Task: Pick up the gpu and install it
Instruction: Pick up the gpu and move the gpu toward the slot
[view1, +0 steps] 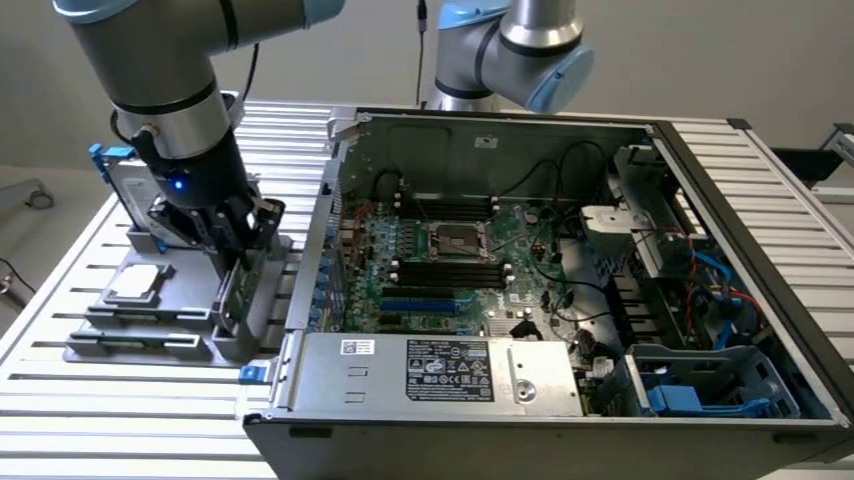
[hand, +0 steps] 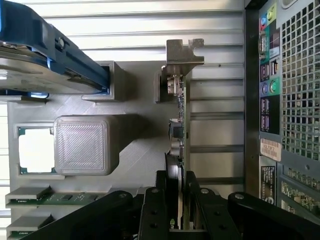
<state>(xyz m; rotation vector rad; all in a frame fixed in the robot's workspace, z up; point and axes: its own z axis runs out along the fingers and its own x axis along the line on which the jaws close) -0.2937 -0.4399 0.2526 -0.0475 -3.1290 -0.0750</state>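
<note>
Gpu (hand: 178, 120) stands on edge in the grey holder (hand: 135, 145), at the exterior view's left of the open computer case (view1: 507, 116); I see my gripper (hand: 176, 176) pinching it.

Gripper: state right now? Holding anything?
Gripper: closed on the gpu, one finger on each face; the card stands upright in the grey holder.

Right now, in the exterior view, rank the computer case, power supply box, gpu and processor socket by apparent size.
1. computer case
2. power supply box
3. gpu and processor socket: too close to rank; the gpu shows nearly edge-on.
</note>
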